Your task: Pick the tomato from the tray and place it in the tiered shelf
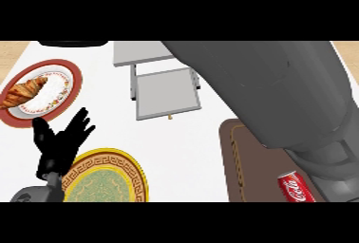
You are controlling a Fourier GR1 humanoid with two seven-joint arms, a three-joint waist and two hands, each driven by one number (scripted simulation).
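The right forearm crosses the right half of the head view as a wide grey mass, running from the lower right up toward the shelf at top centre. The right hand itself does not show: it lies past the upper end of the forearm, out of sight, so whether it is released or grasping anything cannot be told. The tomato is nowhere to be seen either. It may be in that hidden hand or under the forearm on the tray; the view does not settle which.

The tray is the dark brown slab at lower right, partly covered by the forearm, with a red can lying on it near the lower edge. The shelf stands well apart from the tray, up and to the left of it, its grey tiers stepped one behind the other. The right arm is plainly the nearer one to both, and its line points from tray toward shelf, so any placing would fall to it.

The left hand rests at lower left, fingers straight and spread, holding nothing, just above a yellow-rimmed plate. A red-rimmed plate with a croissant sits on the counter at upper left.
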